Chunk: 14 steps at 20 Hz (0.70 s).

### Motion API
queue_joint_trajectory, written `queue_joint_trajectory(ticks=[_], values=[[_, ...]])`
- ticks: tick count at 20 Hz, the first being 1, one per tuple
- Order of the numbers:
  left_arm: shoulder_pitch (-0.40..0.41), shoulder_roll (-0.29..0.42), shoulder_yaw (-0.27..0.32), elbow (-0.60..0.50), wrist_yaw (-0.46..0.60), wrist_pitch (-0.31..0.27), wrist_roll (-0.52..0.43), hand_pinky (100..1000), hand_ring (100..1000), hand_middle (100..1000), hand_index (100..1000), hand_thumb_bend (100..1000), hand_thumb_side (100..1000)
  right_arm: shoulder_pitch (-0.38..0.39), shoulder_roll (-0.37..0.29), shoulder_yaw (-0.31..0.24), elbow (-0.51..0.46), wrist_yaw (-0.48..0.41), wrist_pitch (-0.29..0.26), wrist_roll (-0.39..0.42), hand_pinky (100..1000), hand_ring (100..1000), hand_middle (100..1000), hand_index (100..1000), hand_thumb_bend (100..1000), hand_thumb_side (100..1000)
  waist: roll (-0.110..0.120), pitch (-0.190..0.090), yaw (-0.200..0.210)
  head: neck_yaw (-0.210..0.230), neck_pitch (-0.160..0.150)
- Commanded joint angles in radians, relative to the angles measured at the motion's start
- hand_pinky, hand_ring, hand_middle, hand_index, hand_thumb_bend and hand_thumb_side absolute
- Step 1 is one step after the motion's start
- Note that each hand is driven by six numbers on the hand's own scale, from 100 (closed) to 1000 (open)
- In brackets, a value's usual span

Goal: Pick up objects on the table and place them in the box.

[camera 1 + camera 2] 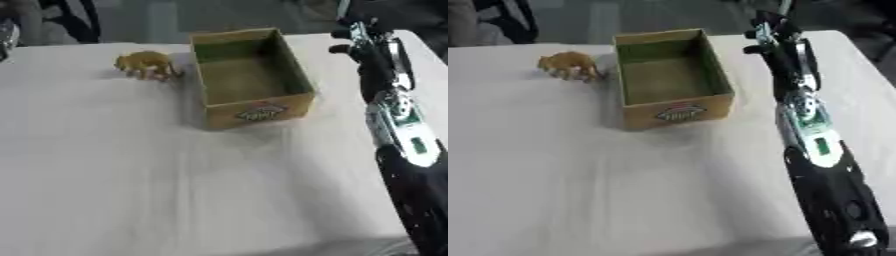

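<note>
The right eye view showed more of the right arm's black lower casing than the left eye view did. The right hand point(765, 35) hovered to the right of the open yellow cardboard box point(297, 107); whether its fingers were curled could not be told. A small tan toy animal point(146, 64) stood on the white-covered table point(131, 175), just left of the box.

A small yellow-brown toy animal point(146, 65) stands upright at upper left, just beside the open, empty yellow cardboard box point(252, 112) at upper centre.
</note>
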Motion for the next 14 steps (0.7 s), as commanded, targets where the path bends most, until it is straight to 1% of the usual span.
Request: queue_joint_trajectory(ticks=[1, 7, 10, 12, 14], values=[[-0.068, 0.024, -0.007, 0.059, -0.055, -0.022, -0.007, 620, 621, 614, 706, 232, 100, -0.021, -0.019, 0.004, -0.027, -0.005, -0.003, 0.009, 584, 693, 684, 764, 100, 489, 0.004, -0.019, -0.008, 0.007, 0.003], [-0.187, -0.018, -0.010, 0.203, -0.153, -0.071, -0.006, 628, 629, 618, 717, 262, 100, -0.029, -0.017, 0.013, -0.031, -0.005, -0.004, 0.020, 584, 691, 682, 764, 100, 482, 0.008, -0.019, -0.042, 0.014, 0.006], [-0.235, -0.053, 0.002, 0.284, -0.205, -0.088, 0.012, 630, 631, 618, 718, 251, 100, -0.036, -0.012, 0.017, -0.034, -0.007, -0.005, 0.026, 584, 690, 681, 765, 100, 473, 0.010, -0.018, -0.067, 0.022, 0.003], [-0.261, -0.071, 0.009, 0.335, -0.238, -0.099, 0.028, 635, 641, 625, 723, 275, 100, -0.041, -0.007, 0.020, -0.036, -0.008, -0.007, 0.031, 584, 689, 681, 764, 100, 465, 0.012, -0.017, -0.086, 0.030, 0.004], [-0.282, -0.089, 0.017, 0.386, -0.271, -0.104, 0.048, 640, 649, 631, 725, 276, 100, -0.047, -0.002, 0.025, -0.038, -0.009, -0.007, 0.036, 583, 689, 680, 765, 100, 461, 0.014, -0.016, -0.107, 0.043, 0.003]])
